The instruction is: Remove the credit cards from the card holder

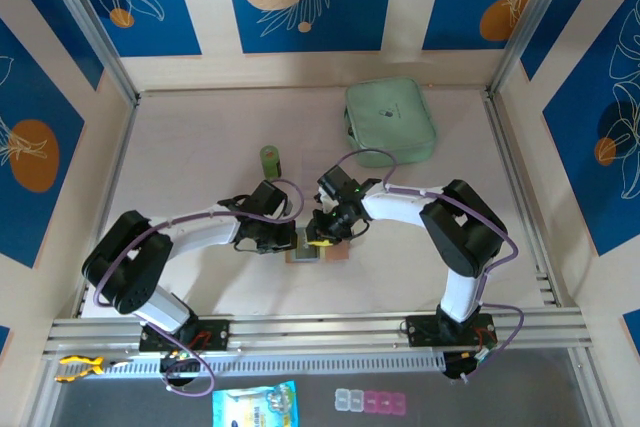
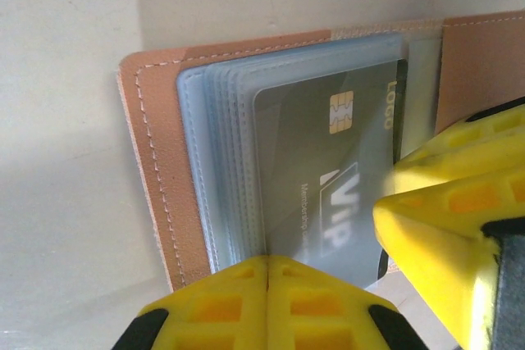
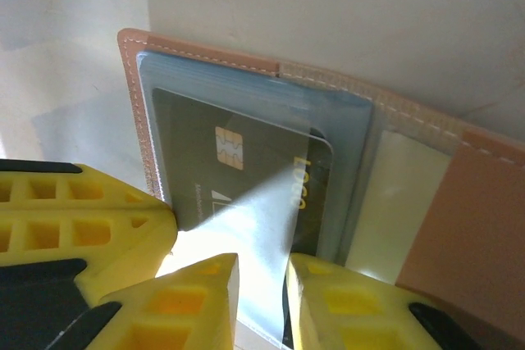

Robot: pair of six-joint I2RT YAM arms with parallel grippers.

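The card holder lies opened flat on the worktop, between the two arms and under their grippers, its tan leather cover underneath and a fan of clear sleeves stacked on top. The uppermost sleeve holds a grey credit card with a gold chip and white print. It sits fully inside its pocket, so by my reading no card has left this side of the holder yet.

The left gripper is clenched, its yellow fingers pressed tight together with nothing between them. Its tips sit at the lower edge of the sleeve stack. That looks like a pinning hold, meant to keep the light holder from sliding or folding shut while the other arm works.

The right gripper comes in from the spine side, just beside the left one. Its jaws stand a little apart, with a clear sleeve leaf rising between them over the card's corner. Whether they actually nip the leaf I cannot tell. The likely aim is to lift the plastic away so the card's edge can be reached.

The mint-green pouch lies well apart at the far side, out of the way
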